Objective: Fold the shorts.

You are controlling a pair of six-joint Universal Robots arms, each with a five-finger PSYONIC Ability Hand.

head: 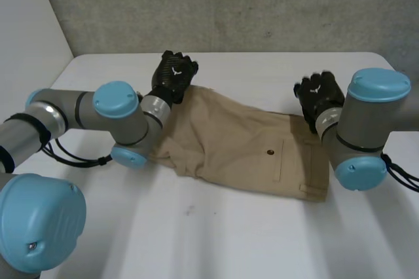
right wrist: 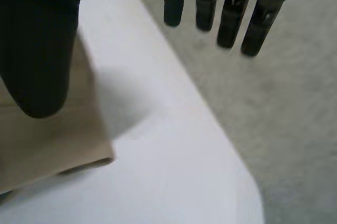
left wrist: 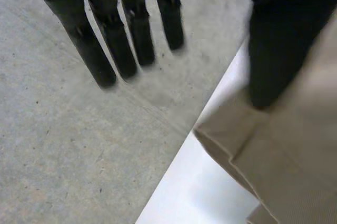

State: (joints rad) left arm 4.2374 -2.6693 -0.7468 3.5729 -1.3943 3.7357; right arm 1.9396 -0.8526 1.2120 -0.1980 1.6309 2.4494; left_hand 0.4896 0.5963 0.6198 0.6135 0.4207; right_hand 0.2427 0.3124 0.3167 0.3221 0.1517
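Shorts, tan, soft, light, likely limp: spread mid-frame on white table; take by upper corners, where left hand and right hand hover, fingers straight, grasping nothing.

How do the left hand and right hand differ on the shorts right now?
The left hand is at the shorts' leg end; the right hand at the waistband end. Cloth by the left hand is rumpled; by the right hand, flat. Both are open at the far edge.
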